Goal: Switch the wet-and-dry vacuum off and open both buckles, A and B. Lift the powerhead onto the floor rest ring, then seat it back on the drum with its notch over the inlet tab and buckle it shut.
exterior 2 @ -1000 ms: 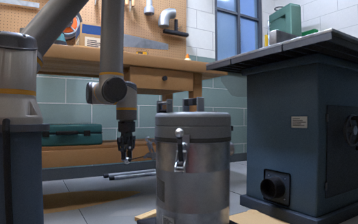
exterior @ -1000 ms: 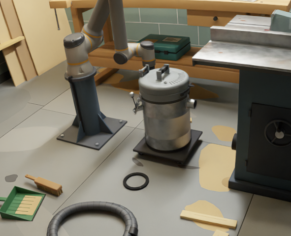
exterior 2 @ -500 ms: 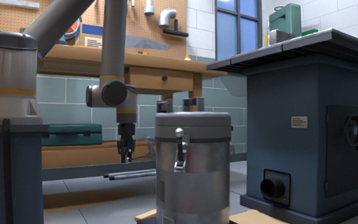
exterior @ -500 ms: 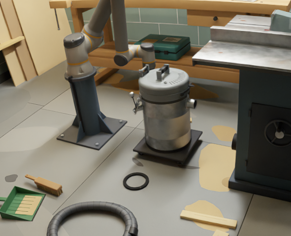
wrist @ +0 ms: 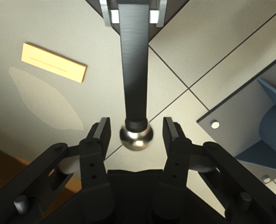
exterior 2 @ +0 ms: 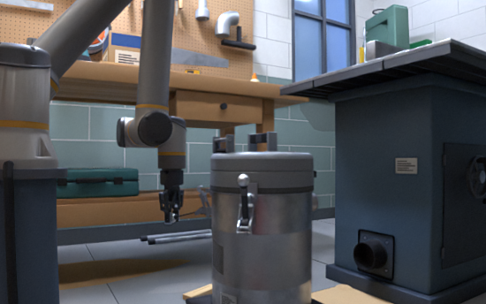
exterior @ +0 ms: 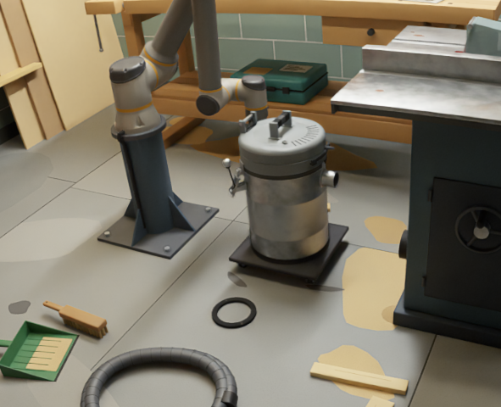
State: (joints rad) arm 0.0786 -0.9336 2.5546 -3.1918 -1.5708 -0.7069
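The vacuum's grey powerhead [exterior: 282,142] sits on the steel drum [exterior: 288,214], which stands on a dark wheeled base. One buckle lever with a ball knob [exterior: 230,174] sticks out from the drum's near-left side, swung away from the drum. In the wrist camera another buckle lever [wrist: 134,63] runs down to a shiny ball knob [wrist: 136,134] that lies between my open fingers. My gripper [wrist: 136,131] points down behind the vacuum and holds nothing; from the second side camera it [exterior 2: 170,211] hangs left of the drum. The black floor rest ring [exterior: 234,312] lies in front of the vacuum.
A green dustpan [exterior: 35,350] and brush [exterior: 77,319] lie at the near left, with a grey hose [exterior: 163,372] beside them. The table saw cabinet [exterior: 465,210] stands right of the vacuum. My arm's pedestal [exterior: 152,188] stands to the left, and a wooden offcut [exterior: 358,377] lies on the floor.
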